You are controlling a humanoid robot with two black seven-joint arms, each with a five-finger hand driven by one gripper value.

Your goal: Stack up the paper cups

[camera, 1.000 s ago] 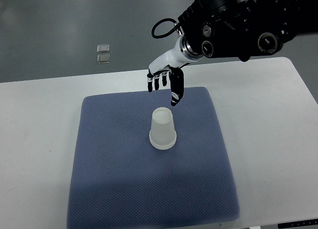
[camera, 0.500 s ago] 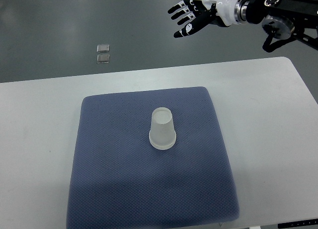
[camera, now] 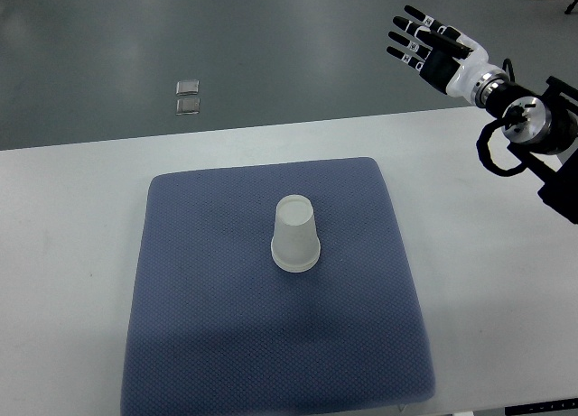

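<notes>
One camera looks steeply down from the robot's side onto the white table (camera: pixel 81 226), floor filling the frame's top.

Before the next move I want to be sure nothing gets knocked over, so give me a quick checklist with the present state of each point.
1. Paper cup stands mouth down on the blue mat, not tipped: ok.
2. Whether this is one cup or several already nested: cannot tell.
3. Right hand has its fingers spread and holds nothing: ok.
4. Right hand is well away from the cup, raised beyond the far edge of the white table: ok.
5. Another loose cup in view to stack: not ok, none shows.
6. Left arm out of the way: ok, it is not in view.
</notes>
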